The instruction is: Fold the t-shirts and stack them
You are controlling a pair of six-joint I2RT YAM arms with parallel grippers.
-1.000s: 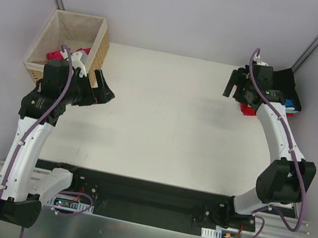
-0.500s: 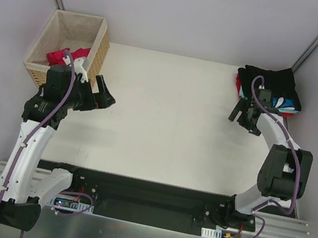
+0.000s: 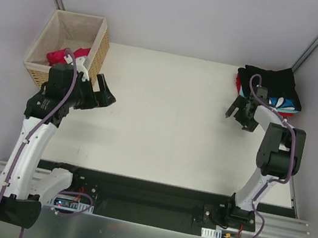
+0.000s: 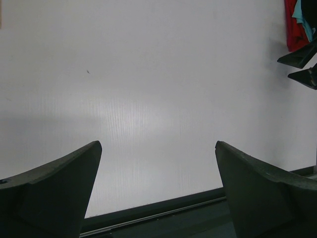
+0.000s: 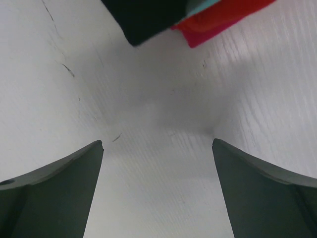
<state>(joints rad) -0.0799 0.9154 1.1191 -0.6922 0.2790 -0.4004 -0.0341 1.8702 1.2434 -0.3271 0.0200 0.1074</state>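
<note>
Right pincer (image 3: 237, 117) gapes near flat, crosswise-stacked t-shirts (image 3: 271, 81).

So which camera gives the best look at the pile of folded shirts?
The top external view: the pile of folded shirts shows nearly whole, black on top. The right wrist view catches only a black-and-red corner; the left wrist view only a red and teal sliver.

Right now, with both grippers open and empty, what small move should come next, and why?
Probably the right gripper should push forward against the folded stack to straighten it. The left gripper's jaws stand open and empty beside the basket, while the right gripper, also open, sits by the folded stack topped with a black shirt.
</note>
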